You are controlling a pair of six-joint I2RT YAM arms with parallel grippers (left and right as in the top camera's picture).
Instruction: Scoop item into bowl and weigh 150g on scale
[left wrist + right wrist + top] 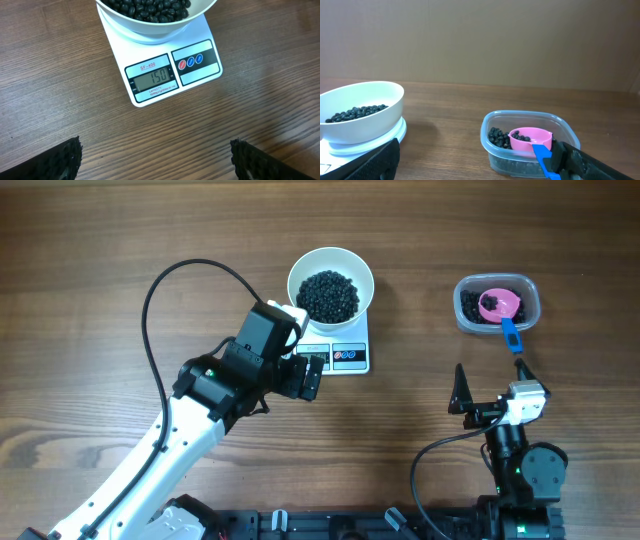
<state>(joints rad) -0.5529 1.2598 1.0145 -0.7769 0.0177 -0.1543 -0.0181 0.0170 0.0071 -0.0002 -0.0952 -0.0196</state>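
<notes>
The white bowl stands on the white scale and holds a dark heap of the item. In the left wrist view the scale shows 150 on its display, with the bowl at the top edge. My left gripper hovers open just in front of the scale; its jaws are wide apart over bare wood. My right gripper is open near the front of the tub, with nothing between its fingers. One of its fingers stands right by the scoop's blue handle.
A clear plastic tub at the back right holds more beads and a pink scoop. A black cable loops over the table at the left. The right arm's base sits at the front edge.
</notes>
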